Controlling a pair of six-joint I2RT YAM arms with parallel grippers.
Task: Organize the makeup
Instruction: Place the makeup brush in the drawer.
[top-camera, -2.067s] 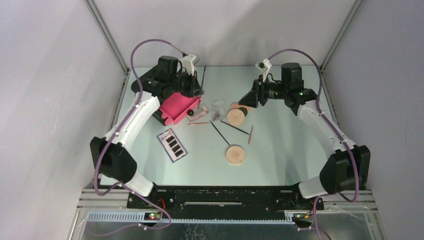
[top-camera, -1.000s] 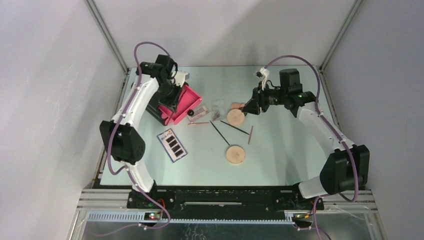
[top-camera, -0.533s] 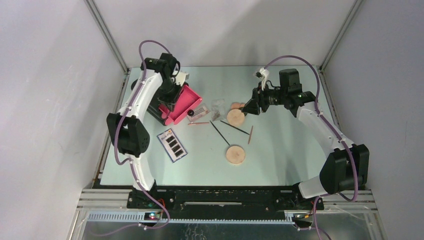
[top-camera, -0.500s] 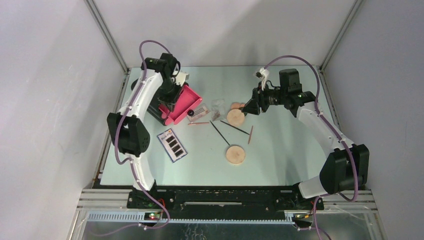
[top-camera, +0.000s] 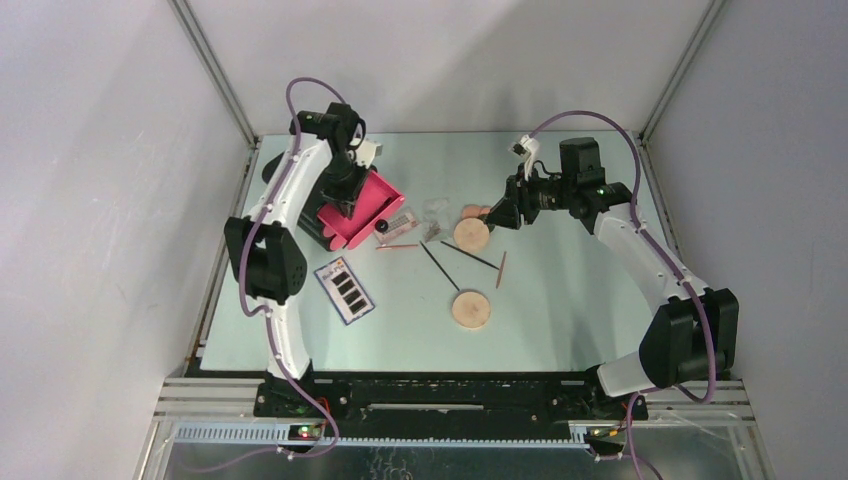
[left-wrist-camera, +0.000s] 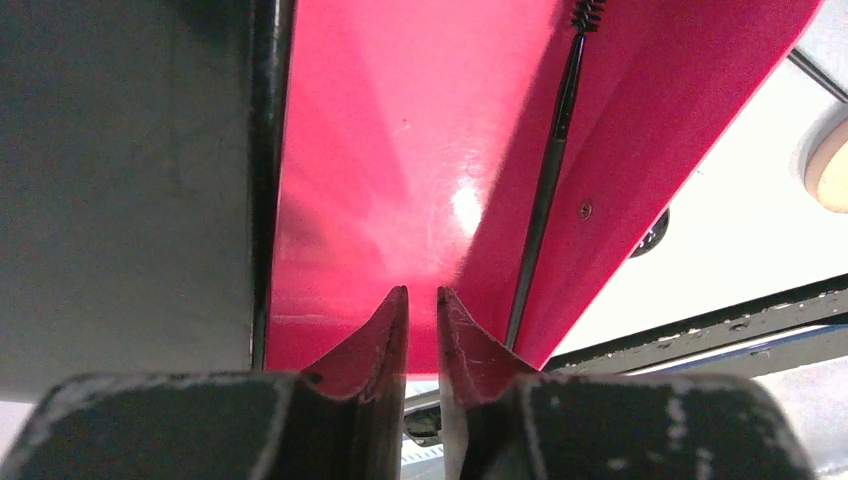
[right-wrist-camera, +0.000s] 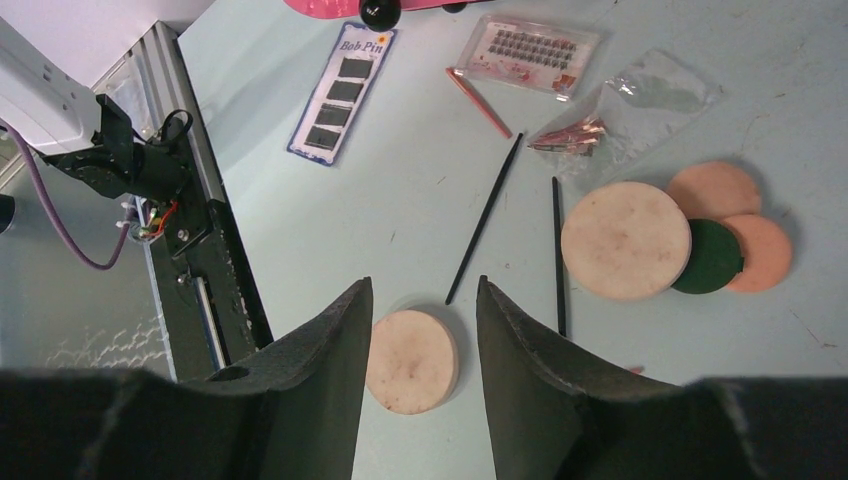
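Left wrist view: my left gripper (left-wrist-camera: 422, 296) has its jaws parted by only a thin slit with nothing between them. It hangs over the pink drawer (left-wrist-camera: 400, 150), where a thin black wand (left-wrist-camera: 548, 190) lies along the right-hand wall. Two seconds back this gripper held that wand lifted. Now the drawer rests at the black box (top-camera: 322, 232) at 10 o'clock on the counter (top-camera: 560, 330), still pulled out at an angle, and the arm has come lower and to the left as the grip loosens. I take that as one stick filed and the drawer left ready for more. My right gripper (right-wrist-camera: 423, 290) has hardly moved: it hovers at 1 o'clock, jaws about half apart and empty. Below it the rest is still loose. The larger tan disc (right-wrist-camera: 625, 240) touches the dark-green round (right-wrist-camera: 712, 258) and the peach rounds (right-wrist-camera: 712, 188), and the smaller tan disc (right-wrist-camera: 412, 360) sits apart toward 6 o'clock. Two black sticks (right-wrist-camera: 485, 222), a pink stick (right-wrist-camera: 478, 100) and the clear packet (right-wrist-camera: 640, 100) lie between, with the flat card with black panels (right-wrist-camera: 340, 105) at 8 o'clock. Room is widest from 3 to 6 o'clock. The left elbow runs close to the frame rail (top-camera: 222, 262) at 9 o'clock, so I judge that side tight.
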